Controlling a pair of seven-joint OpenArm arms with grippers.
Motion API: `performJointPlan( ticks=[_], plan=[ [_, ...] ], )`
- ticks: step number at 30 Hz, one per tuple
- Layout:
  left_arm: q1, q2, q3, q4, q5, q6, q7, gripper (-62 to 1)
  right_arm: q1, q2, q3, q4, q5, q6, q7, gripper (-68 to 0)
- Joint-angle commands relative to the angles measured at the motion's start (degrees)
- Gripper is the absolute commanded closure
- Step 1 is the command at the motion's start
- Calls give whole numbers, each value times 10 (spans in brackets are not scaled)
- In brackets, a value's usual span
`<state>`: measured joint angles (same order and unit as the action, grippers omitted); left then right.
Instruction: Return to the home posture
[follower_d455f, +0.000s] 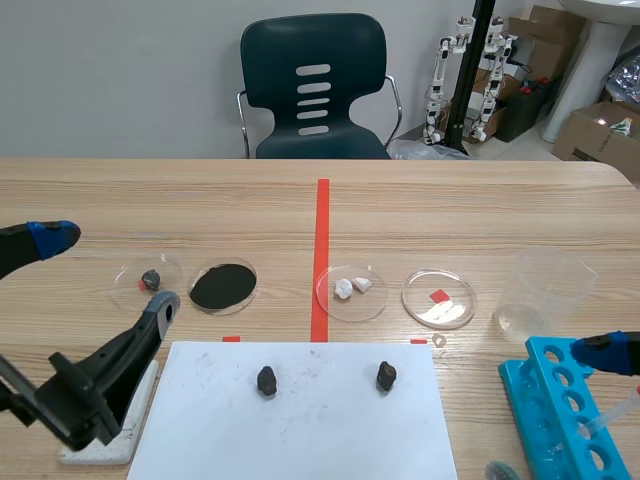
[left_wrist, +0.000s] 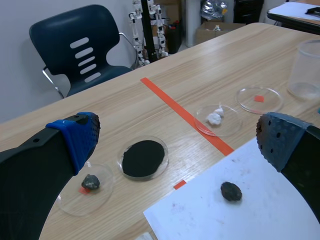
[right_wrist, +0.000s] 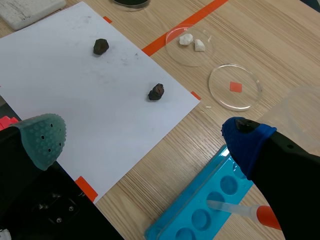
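My left gripper (follower_d455f: 105, 272) hangs open over the table's left side, above a small dish with a dark stone (follower_d455f: 148, 280). In its wrist view the left gripper (left_wrist: 177, 145) holds nothing; the stone dish (left_wrist: 85, 187) and a dish of black powder (left_wrist: 143, 158) lie beneath and ahead of it. My right gripper (right_wrist: 145, 140) is open and empty to the right of a white paper sheet (right_wrist: 85, 95). In the scene view the blue pad of one of its fingers (follower_d455f: 603, 352) and the grey-green tip of the other show, above a blue tube rack (follower_d455f: 555, 410).
Two dark rocks (follower_d455f: 266, 380) (follower_d455f: 386, 376) lie on the paper (follower_d455f: 300, 430). Behind it stand a dish with white pieces (follower_d455f: 330, 305), an empty dish (follower_d455f: 438, 298) and a clear beaker (follower_d455f: 540, 290). A pipette (right_wrist: 245, 211) rests in the rack. A white block (follower_d455f: 95, 455) sits under the left arm.
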<state>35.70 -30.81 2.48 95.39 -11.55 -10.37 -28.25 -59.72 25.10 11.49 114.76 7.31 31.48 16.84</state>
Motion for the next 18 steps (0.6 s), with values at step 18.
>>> performJointPlan(
  ticks=[18],
  plan=[
    [111, -27, -16, 24, 33, 3, -28, -623, -1, 0, -2, 8, 6, 0, 10, -679]
  ],
)
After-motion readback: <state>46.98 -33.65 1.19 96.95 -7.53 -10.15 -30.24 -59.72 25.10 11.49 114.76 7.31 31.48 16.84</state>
